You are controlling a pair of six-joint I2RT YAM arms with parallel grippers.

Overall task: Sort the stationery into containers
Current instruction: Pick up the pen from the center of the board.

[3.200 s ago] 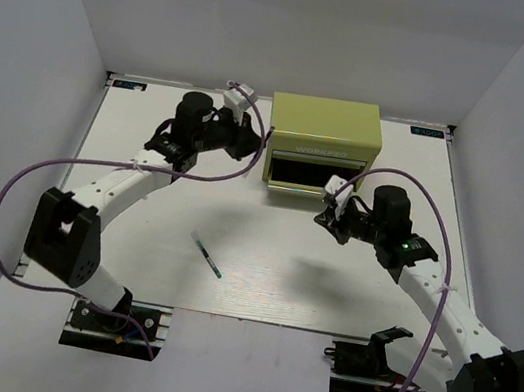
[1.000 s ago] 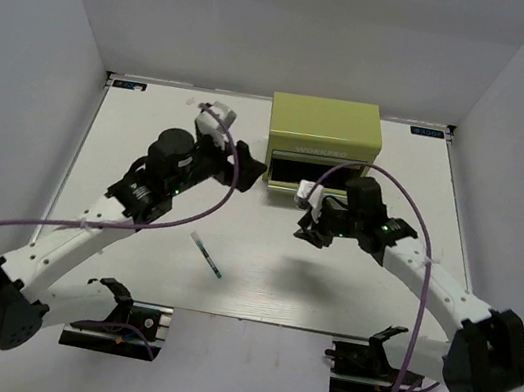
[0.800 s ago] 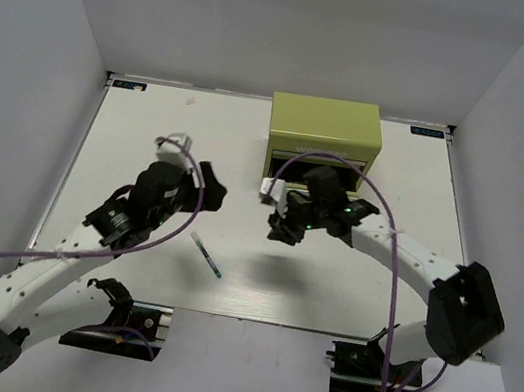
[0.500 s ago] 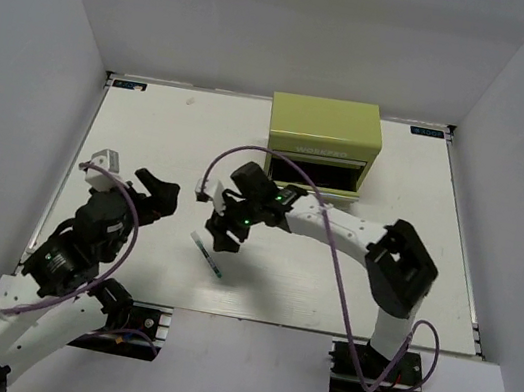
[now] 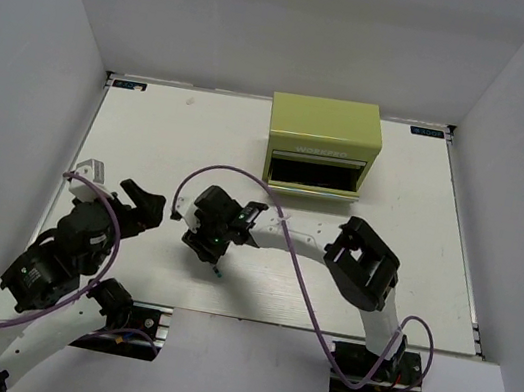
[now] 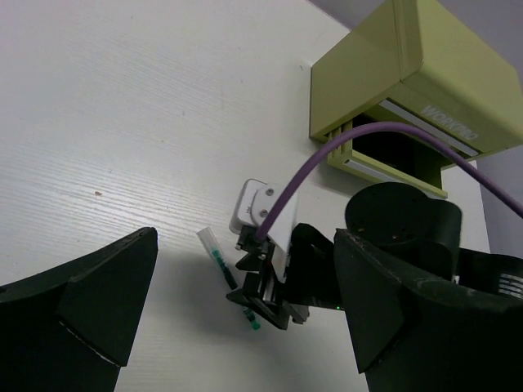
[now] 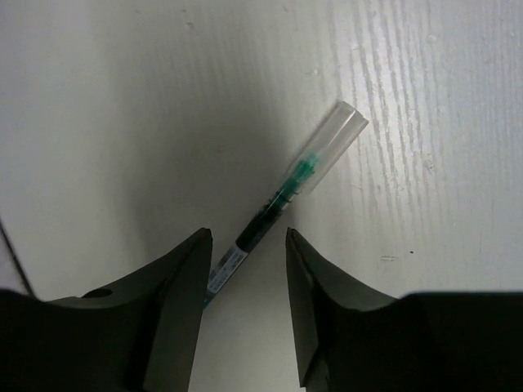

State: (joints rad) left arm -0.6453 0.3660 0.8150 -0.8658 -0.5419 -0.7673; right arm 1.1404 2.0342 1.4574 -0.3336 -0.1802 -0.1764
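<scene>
A thin pen (image 7: 282, 196) with a green tip and a clear cap lies slantwise on the white table (image 5: 151, 136). My right gripper (image 7: 247, 237) hangs low over it, open, one finger on each side of the barrel. The pen's lower end runs under the left finger (image 7: 176, 310). From above, the right gripper (image 5: 205, 245) covers most of the pen (image 5: 216, 269). The left wrist view shows the pen (image 6: 219, 263) poking out under the right gripper (image 6: 263, 298). My left gripper (image 5: 142, 201) is open and holds nothing, to the left of the pen. The olive-green container (image 5: 323, 136) stands at the back.
The container's lower front (image 5: 314, 177) gapes dark and open, with a shallow lip sticking forward. The right arm (image 5: 362, 264) stretches across the middle of the table from its base (image 5: 370, 362). Purple cables (image 5: 243, 188) loop above both arms. Grey walls close in the sides.
The right arm has swung left from the container's front and come down over the pen. The left arm has pulled back from beside the container to the near left.
</scene>
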